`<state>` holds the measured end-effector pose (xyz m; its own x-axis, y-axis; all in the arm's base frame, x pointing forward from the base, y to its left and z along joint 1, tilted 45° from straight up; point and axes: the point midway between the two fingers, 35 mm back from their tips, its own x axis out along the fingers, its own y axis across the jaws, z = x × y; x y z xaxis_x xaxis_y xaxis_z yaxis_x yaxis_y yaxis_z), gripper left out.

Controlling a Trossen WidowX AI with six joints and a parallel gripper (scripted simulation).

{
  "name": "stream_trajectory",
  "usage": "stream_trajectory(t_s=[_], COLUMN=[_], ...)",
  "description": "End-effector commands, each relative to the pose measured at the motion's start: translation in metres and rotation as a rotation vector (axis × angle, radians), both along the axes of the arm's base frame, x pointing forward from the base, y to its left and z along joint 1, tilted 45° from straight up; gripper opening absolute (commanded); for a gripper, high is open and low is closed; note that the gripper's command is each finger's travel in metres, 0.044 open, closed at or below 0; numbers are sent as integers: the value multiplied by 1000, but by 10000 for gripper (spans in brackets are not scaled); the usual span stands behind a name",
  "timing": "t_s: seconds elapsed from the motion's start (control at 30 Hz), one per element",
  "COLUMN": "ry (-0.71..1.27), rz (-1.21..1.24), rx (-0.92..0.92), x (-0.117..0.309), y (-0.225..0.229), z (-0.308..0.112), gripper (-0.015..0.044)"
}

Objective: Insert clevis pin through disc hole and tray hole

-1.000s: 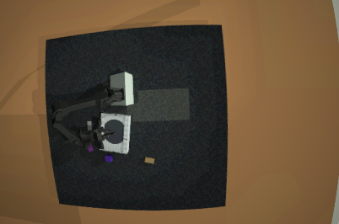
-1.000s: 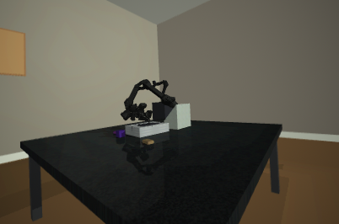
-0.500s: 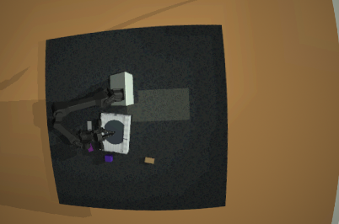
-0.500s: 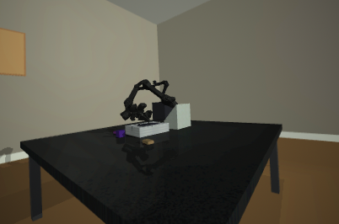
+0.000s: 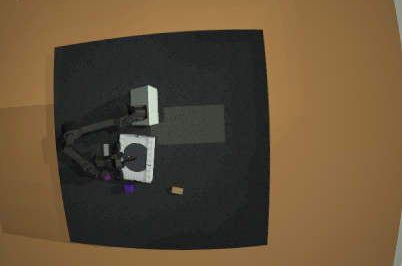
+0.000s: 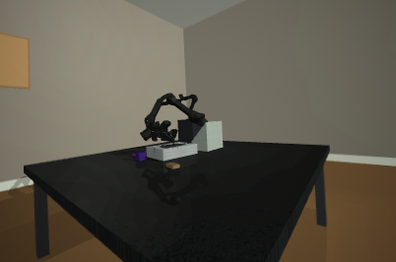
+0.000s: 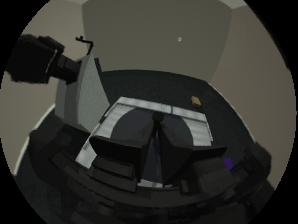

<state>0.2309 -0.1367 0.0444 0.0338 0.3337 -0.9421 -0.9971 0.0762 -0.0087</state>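
The steel tray [image 5: 152,164] [image 6: 179,154] [image 7: 202,131] is a pale, low, square box. The dark grey disc [image 5: 140,149] [image 7: 182,131] lies flat inside its rim. My gripper [image 5: 133,158] [image 6: 174,140] [image 7: 156,123] is shut on the clevis pin. The pin's dark round head [image 7: 158,116] shows at the fingertips in the wrist view, over the middle of the disc. The pin's shank, the disc's hole and the tray's hole are hidden or too dark to make out. I cannot tell whether the pin's tip is in a hole.
A pale tall box [image 5: 153,104] [image 6: 214,136] [image 7: 91,95] stands beside the tray, with the arm's base at it. A purple block [image 5: 129,188] [image 6: 141,156] [image 7: 228,163] and a tan block [image 5: 177,190] [image 6: 172,165] [image 7: 196,101] lie near the tray. A small grey block [image 5: 106,149] lies near the arm.
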Motion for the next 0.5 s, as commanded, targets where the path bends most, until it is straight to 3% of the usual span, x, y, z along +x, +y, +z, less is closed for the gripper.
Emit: stream_trajectory(t_s=[0.0,0.47], ry=[-6,-6], rz=[-5,-5], rx=[-2,-2], x=[3,5], y=[-1,-1], z=[0,0], gripper=[0,0])
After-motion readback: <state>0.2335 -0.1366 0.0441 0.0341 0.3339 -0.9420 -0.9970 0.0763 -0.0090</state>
